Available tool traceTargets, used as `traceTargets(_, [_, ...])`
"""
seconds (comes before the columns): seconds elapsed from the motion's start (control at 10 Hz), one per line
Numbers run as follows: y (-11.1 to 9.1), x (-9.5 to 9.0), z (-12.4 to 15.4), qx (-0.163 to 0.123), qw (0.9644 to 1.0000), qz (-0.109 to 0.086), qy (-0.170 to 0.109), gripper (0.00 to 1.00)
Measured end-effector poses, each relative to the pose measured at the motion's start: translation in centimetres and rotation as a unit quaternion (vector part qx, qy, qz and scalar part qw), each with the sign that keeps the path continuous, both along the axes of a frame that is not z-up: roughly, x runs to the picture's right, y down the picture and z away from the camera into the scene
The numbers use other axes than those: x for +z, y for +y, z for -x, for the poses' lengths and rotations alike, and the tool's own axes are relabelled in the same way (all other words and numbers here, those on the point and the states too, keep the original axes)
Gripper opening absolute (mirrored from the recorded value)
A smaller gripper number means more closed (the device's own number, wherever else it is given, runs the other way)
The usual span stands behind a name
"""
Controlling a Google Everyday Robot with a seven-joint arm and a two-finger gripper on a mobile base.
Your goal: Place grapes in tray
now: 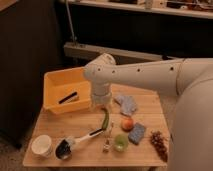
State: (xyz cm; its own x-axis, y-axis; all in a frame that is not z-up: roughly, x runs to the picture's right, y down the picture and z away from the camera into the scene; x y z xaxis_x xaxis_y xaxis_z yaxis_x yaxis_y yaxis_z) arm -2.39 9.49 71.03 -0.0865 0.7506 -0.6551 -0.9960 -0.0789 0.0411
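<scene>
The grapes (159,144), a dark bumpy bunch, lie at the front right corner of the wooden table, with nothing touching them. The yellow tray (54,82) stands at the table's back left, and a black stick-like item (67,97) lies inside it. My gripper (102,106) hangs pointing down from the white arm, just right of the tray's right wall and above a green pepper (105,119). It is open and holds nothing. The grapes are far to its right and nearer the front.
On the table are a white bowl (42,145), a black scoop with a white handle (75,142), a small bottle (106,146), a green cup (120,142), an orange-red fruit (127,123), a blue sponge (136,133) and a bluish cloth (127,104). A dark shelf runs behind.
</scene>
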Motion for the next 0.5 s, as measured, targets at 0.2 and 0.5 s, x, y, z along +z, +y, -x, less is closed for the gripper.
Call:
traceTargets(0.2, [0.0,0.0,0.0,0.0,1.0,0.0,0.0,0.65])
traceTargets(0.5, [-0.2,-0.7,-2.5,-0.015,0.998,-0.006,-0.062,0.65])
